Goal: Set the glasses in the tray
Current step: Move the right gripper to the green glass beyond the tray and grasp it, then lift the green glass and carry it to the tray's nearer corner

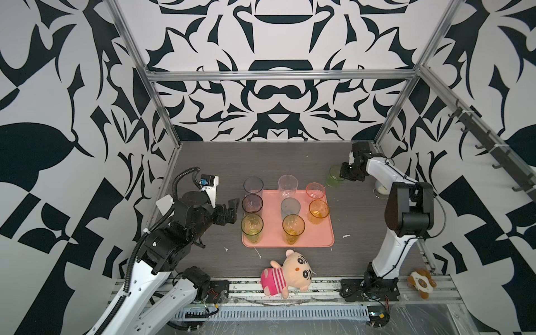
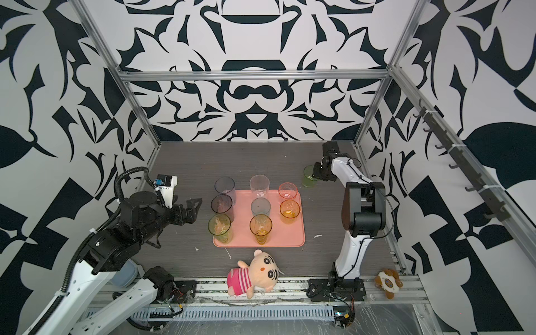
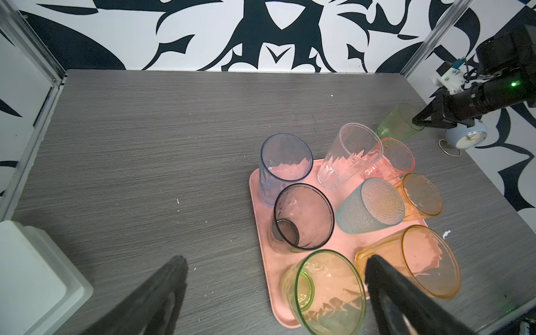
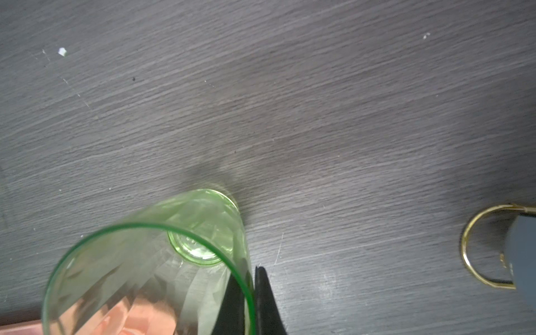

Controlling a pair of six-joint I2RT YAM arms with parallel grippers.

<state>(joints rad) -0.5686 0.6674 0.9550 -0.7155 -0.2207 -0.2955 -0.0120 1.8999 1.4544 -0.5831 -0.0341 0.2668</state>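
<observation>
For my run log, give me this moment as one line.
tray: eight glasses in it | green glass: outside tray, far right | right gripper: shut on green glass rim | left gripper: open, empty, beside tray

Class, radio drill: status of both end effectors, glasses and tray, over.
Left end effector open, beside tray. Right end effector shut on green glass rim, off tray. Eight other glasses on tray. Clock close by.

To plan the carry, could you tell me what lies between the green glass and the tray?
Between green glass and tray, only bare table, in both top views.
</observation>
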